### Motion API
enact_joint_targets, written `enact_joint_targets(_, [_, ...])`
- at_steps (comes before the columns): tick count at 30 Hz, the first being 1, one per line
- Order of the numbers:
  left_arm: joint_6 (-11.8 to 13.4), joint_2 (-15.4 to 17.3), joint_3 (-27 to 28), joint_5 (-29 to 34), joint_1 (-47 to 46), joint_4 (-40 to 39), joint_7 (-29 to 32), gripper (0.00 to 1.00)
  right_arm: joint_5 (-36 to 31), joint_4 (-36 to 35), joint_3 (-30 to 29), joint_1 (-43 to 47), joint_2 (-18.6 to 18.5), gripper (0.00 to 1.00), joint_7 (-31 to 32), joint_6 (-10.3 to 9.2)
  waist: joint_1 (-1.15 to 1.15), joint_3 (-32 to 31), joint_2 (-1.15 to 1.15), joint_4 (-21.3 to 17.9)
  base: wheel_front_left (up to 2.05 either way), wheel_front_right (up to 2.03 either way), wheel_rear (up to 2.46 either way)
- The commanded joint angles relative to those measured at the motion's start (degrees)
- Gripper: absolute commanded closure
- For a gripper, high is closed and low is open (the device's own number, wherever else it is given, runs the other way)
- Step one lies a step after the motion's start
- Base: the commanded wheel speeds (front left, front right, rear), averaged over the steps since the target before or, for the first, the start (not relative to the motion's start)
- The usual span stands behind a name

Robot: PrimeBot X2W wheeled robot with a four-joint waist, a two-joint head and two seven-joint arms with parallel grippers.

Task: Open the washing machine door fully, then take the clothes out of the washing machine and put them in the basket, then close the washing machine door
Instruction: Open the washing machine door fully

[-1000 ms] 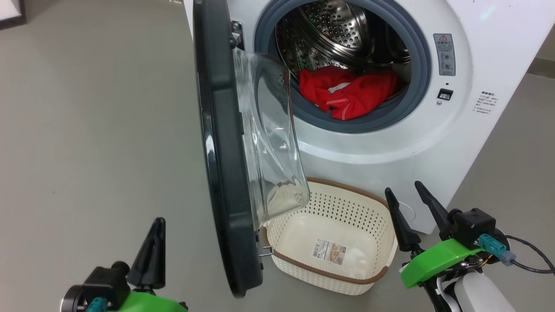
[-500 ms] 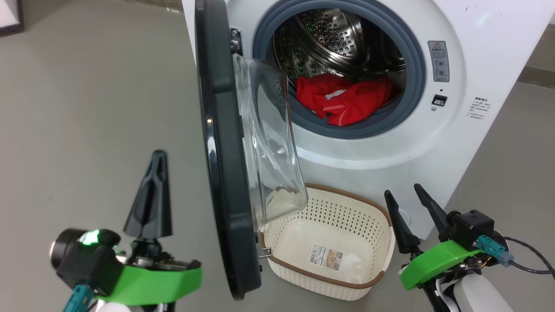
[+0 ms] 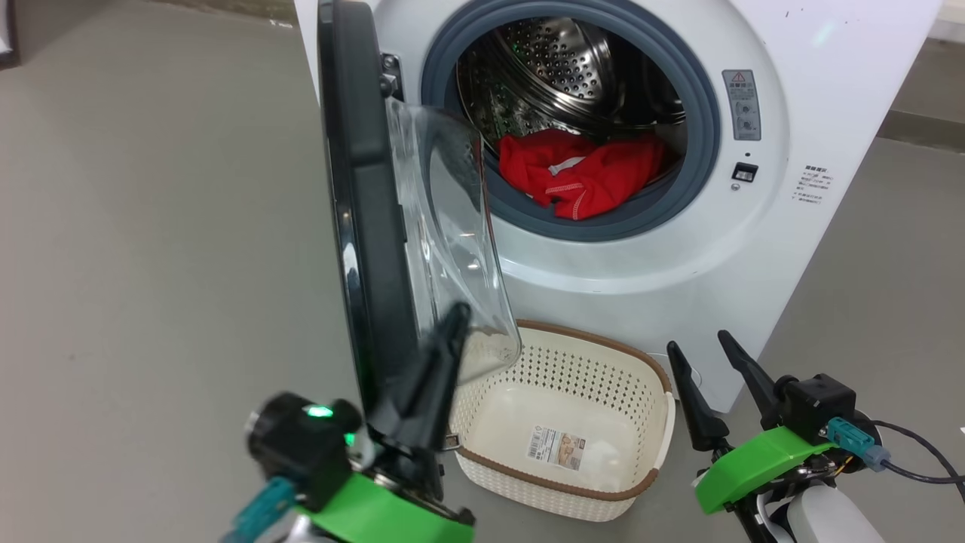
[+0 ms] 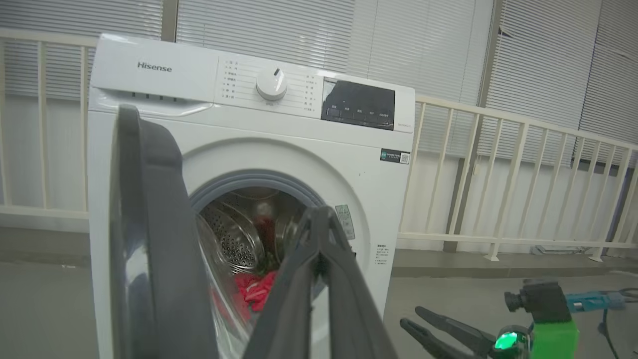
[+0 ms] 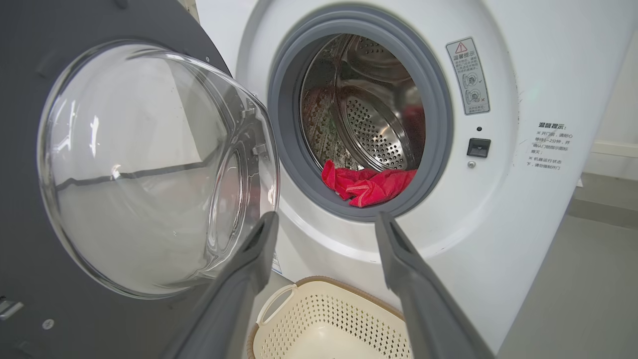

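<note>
door (image 3: pixel 360 226) edge-on, left gripper (image 3: pixel 454 320) beside its rim

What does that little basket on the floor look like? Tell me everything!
The basket is cream-white plastic, a rounded rectangle with rows of small holes in its walls, a brown woven-look rim and a looped side handle. It stands upright on the grey floor, right in front of the washing machine, under its round opening. It is empty but for a paper label on its bottom. The open door hangs over its left corner; whether they touch, I cannot tell.
</note>
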Motion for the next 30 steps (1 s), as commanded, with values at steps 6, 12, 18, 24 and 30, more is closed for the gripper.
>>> enact_joint_targets(6, [0.3,0.4,-1.9,-4.3,0.8,4.8,3.3,1.00,0.2,-1.1,1.1,-0.6,0.2,0.00,-0.4,0.40,0.00,0.4,0.00,-0.1,0.00,0.00,0.00])
enact_joint_targets(12, [1.6,0.8,-1.1,-4.9,0.6,10.3,4.0,1.00,0.1,-1.2,1.0,-0.4,0.2,0.00,-0.4,0.40,0.00,0.8,0.00,0.1,0.00,0.00,0.00])
enact_joint_targets(18, [2.9,1.5,0.6,-4.9,0.0,13.4,3.3,1.00,0.0,-1.1,0.8,-0.6,0.2,0.00,-0.4,0.40,0.00,1.3,0.00,0.6,0.00,0.00,0.00])
enact_joint_targets(24, [5.0,2.8,2.0,-4.2,-0.1,13.7,3.1,1.00,-0.3,-1.0,0.4,-0.7,0.2,0.00,-0.4,0.40,0.00,1.9,0.00,1.3,0.00,0.00,0.00])
enact_joint_targets(30, [7.5,4.4,4.9,-4.2,0.5,12.1,2.3,1.00,-0.9,-0.9,0.2,-1.1,0.2,0.00,-0.4,0.40,0.00,3.0,0.00,2.1,0.00,0.00,0.00])
